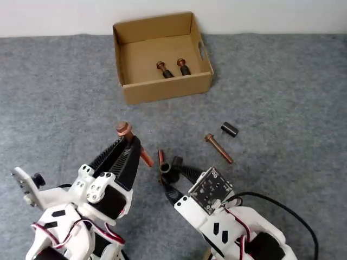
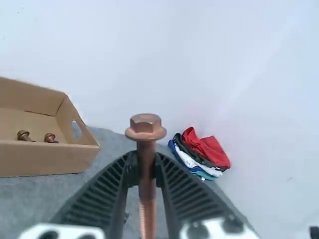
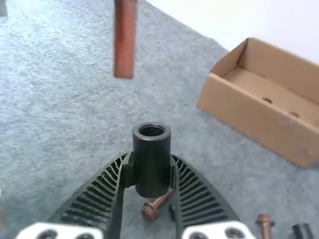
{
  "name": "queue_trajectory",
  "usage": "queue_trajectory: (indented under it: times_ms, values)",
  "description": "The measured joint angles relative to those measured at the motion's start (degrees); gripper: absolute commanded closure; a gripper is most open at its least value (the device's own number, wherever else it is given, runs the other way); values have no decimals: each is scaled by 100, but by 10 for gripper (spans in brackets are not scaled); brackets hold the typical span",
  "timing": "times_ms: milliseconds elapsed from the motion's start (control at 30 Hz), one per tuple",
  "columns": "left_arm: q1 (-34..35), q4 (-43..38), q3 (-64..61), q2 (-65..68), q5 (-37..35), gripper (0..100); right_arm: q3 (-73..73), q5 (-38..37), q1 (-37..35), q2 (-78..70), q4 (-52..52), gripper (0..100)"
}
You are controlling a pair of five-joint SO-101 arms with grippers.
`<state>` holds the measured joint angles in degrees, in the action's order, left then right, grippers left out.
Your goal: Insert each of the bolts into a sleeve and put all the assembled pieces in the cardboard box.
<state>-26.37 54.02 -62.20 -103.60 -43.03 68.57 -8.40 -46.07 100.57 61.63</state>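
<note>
At lower centre, the left tool [image 1: 132,143] is clamped on a bolt [image 1: 124,129] and the right tool [image 1: 169,171] grips a sleeve [image 3: 151,144], bore open. Line the shank's tip up with that bore before pushing. The cardboard box [image 1: 162,89] sits at upper centre.

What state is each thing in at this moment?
Open-topped brown cardboard box: holds two assembled bolt-and-sleeve pieces.
Left tool: shut on copper-coloured flanged hex bolt, gripped by its shank.
Right tool: shut on black cylindrical metal sleeve, upright, bore empty.
Second copper bolt: loose on grey carpet, unsleeved.
Third copper bolt: lying under the right tool, unsleeved.
Second black sleeve: loose on the carpet, no bolt.
</note>
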Motion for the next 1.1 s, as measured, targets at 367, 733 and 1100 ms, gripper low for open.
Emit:
queue_trajectory:
  times_ms: [367, 733, 1100]
  values:
    - [-299, -229, -290, 0, -44, 996, 0, -281, -237, 0, -229, 990]
    - [-633, 44, -545, -18, 176, 996, 9, -290, -237, -18, -220, 990]
    - [-1134, 1301, -404, -18, 1029, 994, 9, -299, -141, -18, -220, 990]
